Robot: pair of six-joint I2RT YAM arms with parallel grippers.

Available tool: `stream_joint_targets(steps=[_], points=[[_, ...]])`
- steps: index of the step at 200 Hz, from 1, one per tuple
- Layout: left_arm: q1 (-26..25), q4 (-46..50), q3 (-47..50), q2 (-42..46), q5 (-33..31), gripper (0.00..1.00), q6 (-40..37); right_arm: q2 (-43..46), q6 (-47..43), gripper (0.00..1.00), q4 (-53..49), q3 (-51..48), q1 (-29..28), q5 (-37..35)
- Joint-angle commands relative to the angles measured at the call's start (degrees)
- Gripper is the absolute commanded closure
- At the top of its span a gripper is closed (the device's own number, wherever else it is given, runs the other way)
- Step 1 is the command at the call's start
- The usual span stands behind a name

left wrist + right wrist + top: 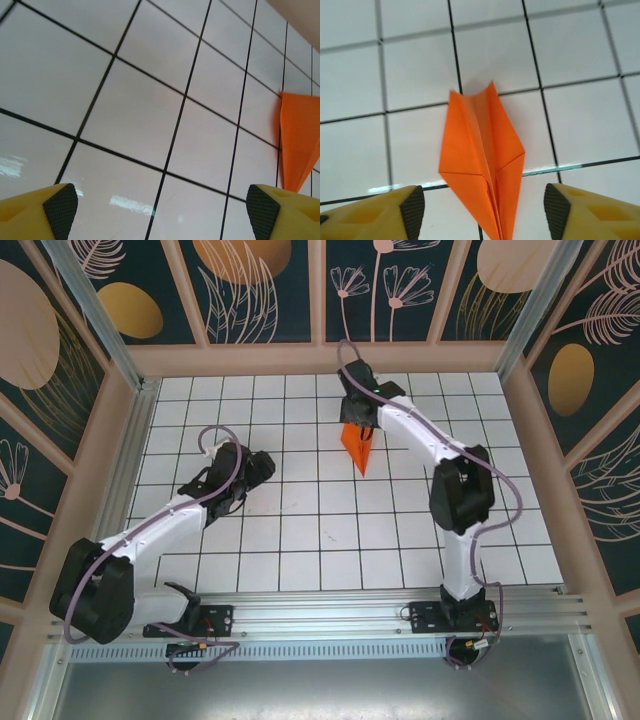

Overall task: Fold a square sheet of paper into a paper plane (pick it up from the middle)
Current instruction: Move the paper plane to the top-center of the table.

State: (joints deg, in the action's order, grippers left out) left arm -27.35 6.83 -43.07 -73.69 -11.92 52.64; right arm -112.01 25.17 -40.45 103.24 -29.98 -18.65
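The right tool (pixel 485 215) stands spread, a pad on either side of the paper plane (pixel 482 150) without pinching it. The dart lies on the white tiled bench (pixel 580 125), toward the far middle in the top view. The left tool (pixel 162 207) is spread too, over bare tiles, with the plane off to its side. The risk I see is that a pad pulling away catches a raised wing and drags or unfolds the dart (thin paper springs back). The nose runs off the right wrist view's lower edge. From above, the right tool covers one end, so I cannot tell whether the plane lies fully flat.
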Motion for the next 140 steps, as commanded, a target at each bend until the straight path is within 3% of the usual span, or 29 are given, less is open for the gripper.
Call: stream_joint_targets(steps=[1,25,44,83,106,140], points=[[1.2,5.9,-3.1,2.3,-9.1,0.08,-4.1,12.5,1.8,0.24,4.4,-5.5,1.3,-4.7],[2.2,5.7,-3.9,4.8,-16.6,0.01,-8.1,25.4,-0.9,0.13,16.0,-19.6,4.4,-8.3],[3.0,3.2,-2.7,6.6,-23.3,0.01,-12.4,34.6,-2.2,0.01,25.1,-32.0,10.3,-7.7],[6.7,-7.7,5.9,11.0,-31.0,0.02,-19.1,44.4,-2.6,0.01,38.2,-51.9,22.5,-9.6],[8.9,-18.1,13.8,14.3,-34.3,0.02,-23.9,46.8,-5.3,0.01,46.8,-62.3,25.4,-11.4],[11.6,-32.7,23.6,17.8,-31.4,0.02,-32.1,47.4,-13.2,0.01,63.2,-75.7,25.9,-13.6]])
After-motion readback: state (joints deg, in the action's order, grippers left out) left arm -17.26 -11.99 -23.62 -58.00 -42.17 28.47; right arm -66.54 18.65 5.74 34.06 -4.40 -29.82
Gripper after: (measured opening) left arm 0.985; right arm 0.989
